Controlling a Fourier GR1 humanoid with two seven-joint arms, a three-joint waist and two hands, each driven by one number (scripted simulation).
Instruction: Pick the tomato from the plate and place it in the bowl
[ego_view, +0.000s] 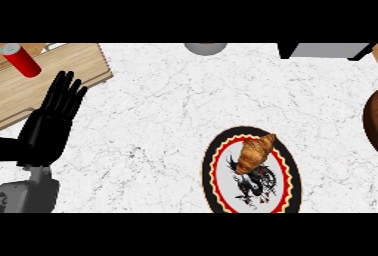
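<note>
We see the left robot hand (49, 122) at about nine o'clock in the head view, raised open above the white marbled worktop (162, 110). Its black fingers are straight and spread wide, pointing toward twelve o'clock, and hold nothing. The grey forearm (29, 192) rises from the lower left edge, near seven o'clock. We cannot find the right robot hand anywhere in the view.

At about five o'clock lies a round white plate with a black rim and a red scalloped band (252, 171). On its upper half rests a golden-brown croissant (255, 151), tilted toward one o'clock. We see no tomato on this plate; the croissant is what it carries.

At three o'clock, cut by the right edge, is a dark brown rounded bowl (371, 122). At eleven o'clock a pale wooden board (44, 75) carries a red cylindrical can (21, 60).
</note>
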